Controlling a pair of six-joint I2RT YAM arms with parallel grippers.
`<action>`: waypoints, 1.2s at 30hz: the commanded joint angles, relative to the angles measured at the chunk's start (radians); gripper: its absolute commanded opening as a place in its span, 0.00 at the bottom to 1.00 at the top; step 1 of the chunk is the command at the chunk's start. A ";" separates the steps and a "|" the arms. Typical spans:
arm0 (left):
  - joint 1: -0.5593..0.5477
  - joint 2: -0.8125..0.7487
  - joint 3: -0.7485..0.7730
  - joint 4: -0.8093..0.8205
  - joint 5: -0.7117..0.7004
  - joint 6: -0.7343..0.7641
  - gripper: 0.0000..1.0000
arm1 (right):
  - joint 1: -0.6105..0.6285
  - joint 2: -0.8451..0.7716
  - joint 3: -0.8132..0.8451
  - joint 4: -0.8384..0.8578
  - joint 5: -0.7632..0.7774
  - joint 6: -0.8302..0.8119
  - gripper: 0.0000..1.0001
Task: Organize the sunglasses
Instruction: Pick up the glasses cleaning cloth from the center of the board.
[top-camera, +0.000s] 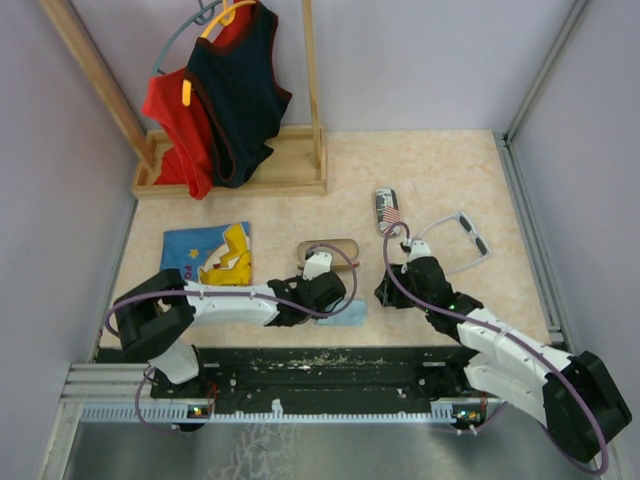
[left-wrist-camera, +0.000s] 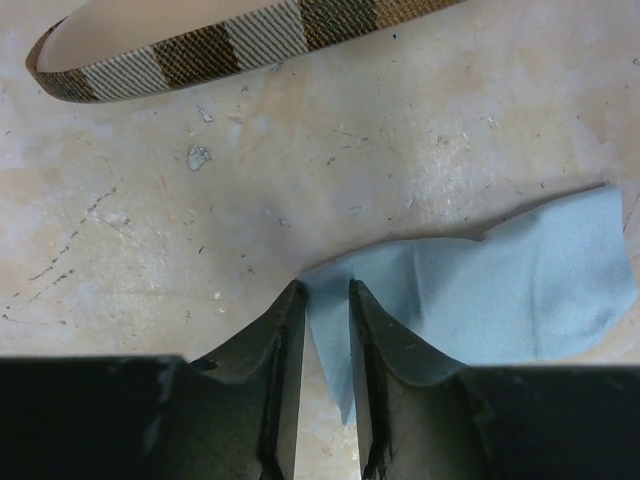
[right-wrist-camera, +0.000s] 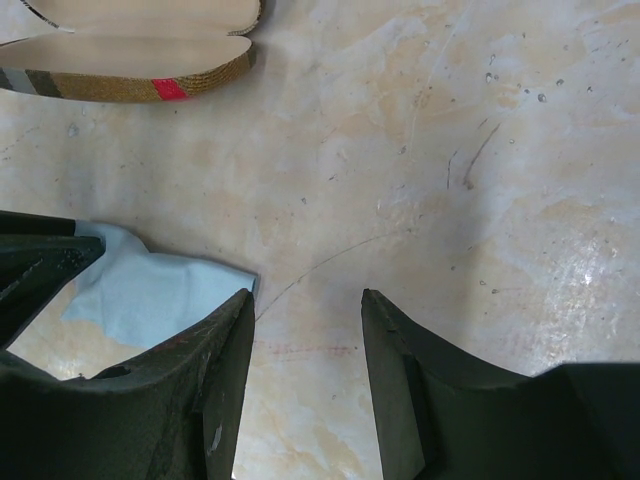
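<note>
The white-grey sunglasses (top-camera: 462, 240) lie open on the table at the right, beyond my right gripper (top-camera: 390, 292). The dark brown pair is not visible. My left gripper (top-camera: 325, 293) is low over a light-blue cloth (top-camera: 348, 316). In the left wrist view its jaws (left-wrist-camera: 326, 290) stand narrowly apart, with a corner of the cloth (left-wrist-camera: 500, 280) between them and table showing in the gap. My right gripper (right-wrist-camera: 305, 295) is open and empty over bare table. The cloth (right-wrist-camera: 150, 290) is just to its left, and the left gripper's fingers (right-wrist-camera: 40, 260) are on it.
An open plaid case (top-camera: 335, 250) lies just beyond the left gripper and shows in both wrist views (left-wrist-camera: 200, 55) (right-wrist-camera: 120, 60). A flag-print case (top-camera: 386, 208) lies further back. A blue and yellow printed item (top-camera: 208, 255) lies at the left. A wooden rack (top-camera: 240, 170) with garments stands at the back left.
</note>
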 joint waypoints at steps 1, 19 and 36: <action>-0.010 0.044 -0.014 -0.060 0.031 -0.006 0.26 | -0.006 -0.027 0.006 0.010 0.005 0.009 0.48; -0.021 -0.046 -0.112 0.020 0.043 -0.005 0.01 | 0.119 0.129 0.112 -0.045 0.018 0.086 0.55; -0.029 -0.085 -0.147 0.069 0.041 -0.017 0.01 | 0.191 0.367 0.263 -0.099 0.024 0.024 0.50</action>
